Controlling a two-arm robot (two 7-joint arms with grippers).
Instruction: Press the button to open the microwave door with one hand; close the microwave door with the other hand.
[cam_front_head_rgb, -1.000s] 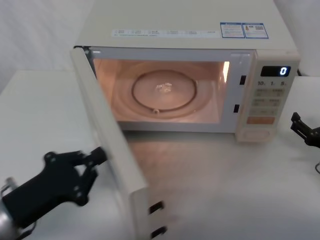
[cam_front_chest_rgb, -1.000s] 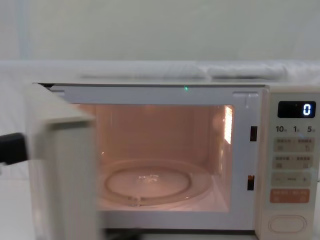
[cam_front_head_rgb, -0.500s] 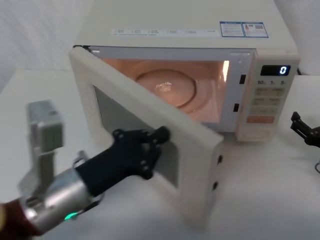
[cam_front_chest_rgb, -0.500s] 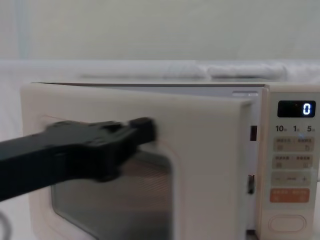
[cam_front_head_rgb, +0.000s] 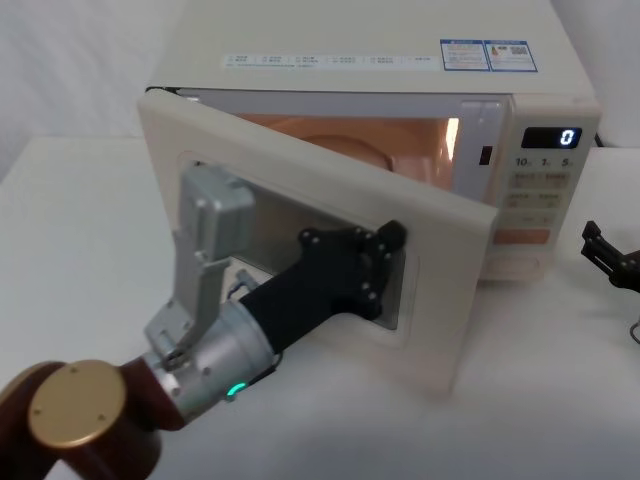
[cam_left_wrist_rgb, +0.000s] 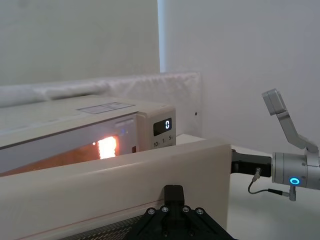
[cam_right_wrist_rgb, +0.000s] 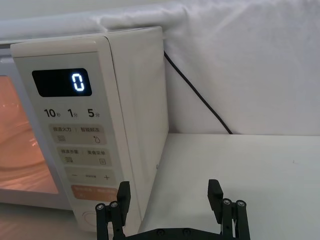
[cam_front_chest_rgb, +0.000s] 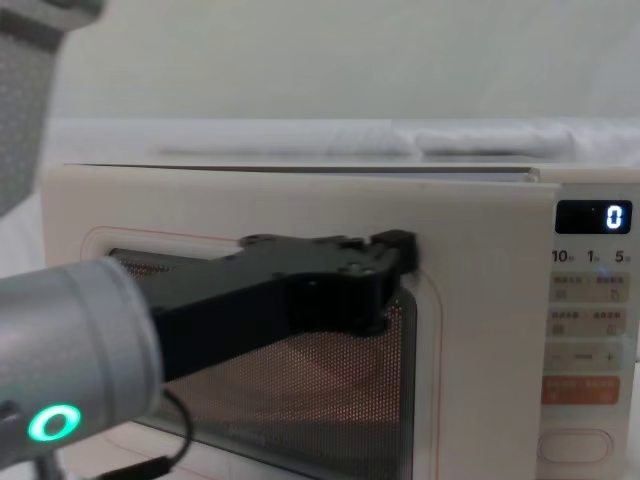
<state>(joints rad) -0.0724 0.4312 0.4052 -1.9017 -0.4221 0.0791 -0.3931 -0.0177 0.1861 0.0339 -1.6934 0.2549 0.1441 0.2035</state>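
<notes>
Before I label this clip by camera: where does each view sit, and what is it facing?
Head view: high, looking down at the microwave door, partly open; left gripper pressed on it, right gripper parked at the table's right.
Chest view: low, facing the door's front; left gripper.
Left wrist view: looks along the door, past the right arm.
Right wrist view: faces the control panel; right gripper open.
All four share the lit 0 display.

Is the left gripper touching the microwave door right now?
Touching. In the head view the left gripper has its tip pressed against the microwave door at the window's edge, no gap; the chest view agrees.
</notes>
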